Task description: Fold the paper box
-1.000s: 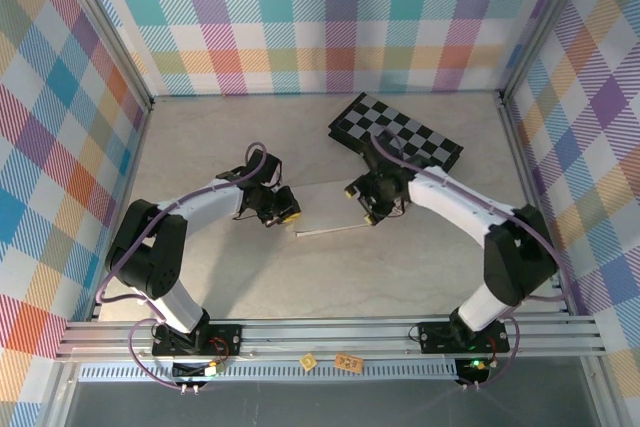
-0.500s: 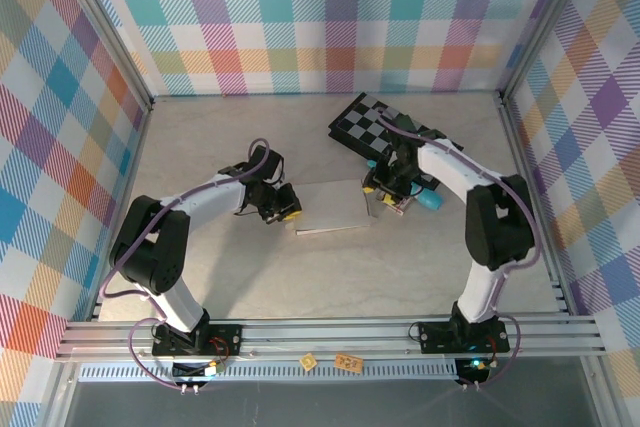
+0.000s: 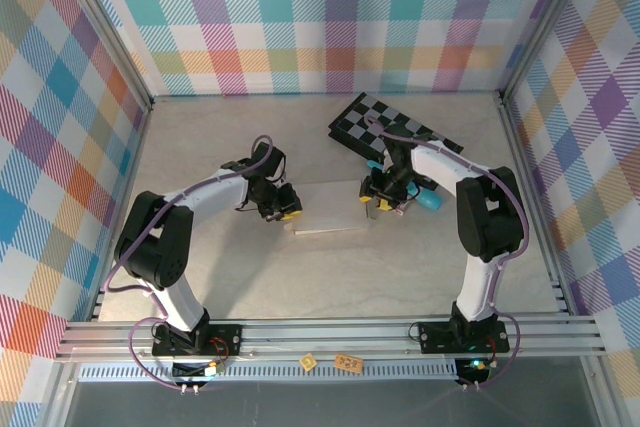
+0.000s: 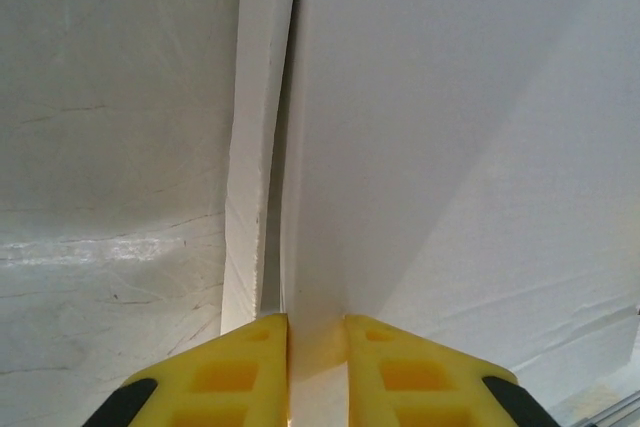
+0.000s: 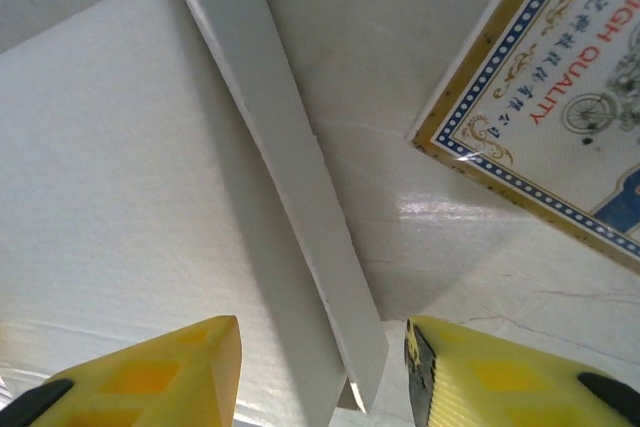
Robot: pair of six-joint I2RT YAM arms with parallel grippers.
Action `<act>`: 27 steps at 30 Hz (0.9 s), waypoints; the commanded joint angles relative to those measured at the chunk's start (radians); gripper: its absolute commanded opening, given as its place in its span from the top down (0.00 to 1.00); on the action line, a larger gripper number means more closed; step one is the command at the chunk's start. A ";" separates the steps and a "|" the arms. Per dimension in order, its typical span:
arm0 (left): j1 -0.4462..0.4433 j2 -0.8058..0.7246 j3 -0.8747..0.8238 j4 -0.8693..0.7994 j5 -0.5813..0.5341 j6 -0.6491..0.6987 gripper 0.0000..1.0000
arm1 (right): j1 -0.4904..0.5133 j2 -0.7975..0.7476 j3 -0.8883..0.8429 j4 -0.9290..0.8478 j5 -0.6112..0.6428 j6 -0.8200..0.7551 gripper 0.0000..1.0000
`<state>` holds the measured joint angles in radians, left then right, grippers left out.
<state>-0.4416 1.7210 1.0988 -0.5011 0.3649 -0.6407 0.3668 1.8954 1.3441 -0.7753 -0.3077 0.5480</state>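
Observation:
The paper box (image 3: 330, 205), plain white card, lies flat in the middle of the table between my two grippers. My left gripper (image 3: 286, 211) is at its left edge. In the left wrist view the yellow fingers (image 4: 250, 367) of the left gripper (image 4: 316, 319) are shut on an upright white fold of the box (image 4: 450, 147), beside a narrow side strip (image 4: 255, 147). My right gripper (image 3: 378, 201) is at the box's right edge. There the right gripper (image 5: 320, 332) stands open, its fingers on either side of a raised side flap (image 5: 290, 167) without touching it.
A black-and-grey checkered board (image 3: 400, 132) lies just behind the right gripper. A printed packet (image 5: 560, 97) with a blue-and-gold border rests on the table right of the box's flap. Plaid walls enclose the table on three sides.
The right arm has drawn its elbow in to the left, and its gripper has shifted slightly at the box's right edge with narrower jaws. The left gripper stays at the left edge.

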 commanded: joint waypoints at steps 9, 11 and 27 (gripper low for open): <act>0.014 0.005 0.043 -0.098 -0.034 0.039 0.72 | 0.008 0.029 -0.065 0.090 -0.047 0.010 0.57; 0.019 -0.009 0.061 -0.120 -0.043 0.047 0.68 | 0.008 0.031 -0.065 0.089 -0.039 0.014 0.60; 0.086 0.029 0.043 -0.013 0.058 0.066 0.63 | 0.015 0.050 -0.052 0.098 -0.050 0.027 0.64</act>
<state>-0.3630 1.7187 1.1637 -0.5743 0.3695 -0.5781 0.3737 1.9194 1.2938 -0.6735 -0.3534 0.5674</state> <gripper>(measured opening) 0.379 0.361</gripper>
